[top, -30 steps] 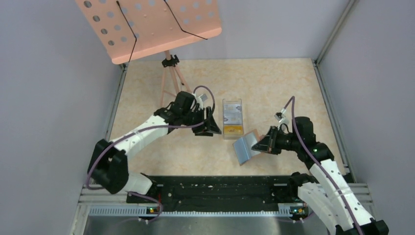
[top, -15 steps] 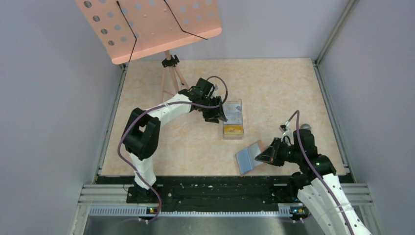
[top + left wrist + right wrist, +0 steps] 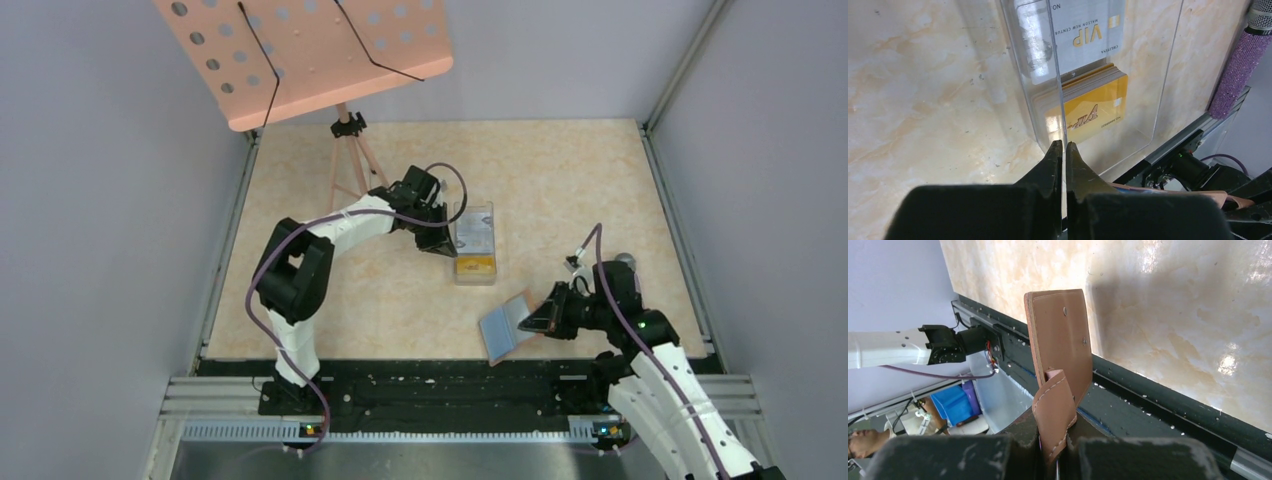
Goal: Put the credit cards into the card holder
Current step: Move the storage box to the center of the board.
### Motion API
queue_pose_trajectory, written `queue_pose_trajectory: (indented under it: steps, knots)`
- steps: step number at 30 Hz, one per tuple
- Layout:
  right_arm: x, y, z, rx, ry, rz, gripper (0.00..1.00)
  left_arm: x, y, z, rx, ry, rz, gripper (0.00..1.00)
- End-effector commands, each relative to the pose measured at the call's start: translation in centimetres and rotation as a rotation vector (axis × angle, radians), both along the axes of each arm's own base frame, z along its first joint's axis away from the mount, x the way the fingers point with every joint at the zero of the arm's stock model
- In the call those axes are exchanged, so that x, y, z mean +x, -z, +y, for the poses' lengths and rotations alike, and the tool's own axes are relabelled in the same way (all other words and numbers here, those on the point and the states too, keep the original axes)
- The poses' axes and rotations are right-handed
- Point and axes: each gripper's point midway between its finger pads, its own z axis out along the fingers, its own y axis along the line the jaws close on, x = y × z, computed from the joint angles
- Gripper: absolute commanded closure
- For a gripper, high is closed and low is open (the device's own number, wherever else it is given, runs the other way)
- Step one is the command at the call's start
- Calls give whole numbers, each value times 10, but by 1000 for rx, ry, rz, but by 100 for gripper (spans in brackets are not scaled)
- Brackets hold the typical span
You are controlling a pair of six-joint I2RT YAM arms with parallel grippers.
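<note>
My left gripper (image 3: 1063,149) is almost closed, its tips pinching the near wall of the clear box (image 3: 1160,70). The cards (image 3: 1088,112) lie inside just ahead of the tips, the yellow stack nearest and 1 white VIP card beyond. My right gripper (image 3: 1055,429) is clamped on the holder (image 3: 1060,335), which juts out past its fingers with the tab between them
</note>
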Motion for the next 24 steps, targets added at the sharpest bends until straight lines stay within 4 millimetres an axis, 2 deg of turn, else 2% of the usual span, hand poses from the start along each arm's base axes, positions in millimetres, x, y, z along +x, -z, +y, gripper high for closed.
queue_pose_trajectory:
  steps: [1, 13, 19, 24]
  knots:
    - [7, -6, 3, 19, -26, -54, 100, -16, 13, 26, 97, -4, 9, 100]
    - [19, -2, 8, 33, -32, -71, 100, -48, 0, 61, 142, -47, -8, 100]
    - [35, 1, 14, 94, 21, -88, 100, -61, 4, 93, 194, -117, 11, 100]
    - [54, 1, 19, 146, 72, -108, 100, -63, 0, 127, 221, -193, -3, 100]
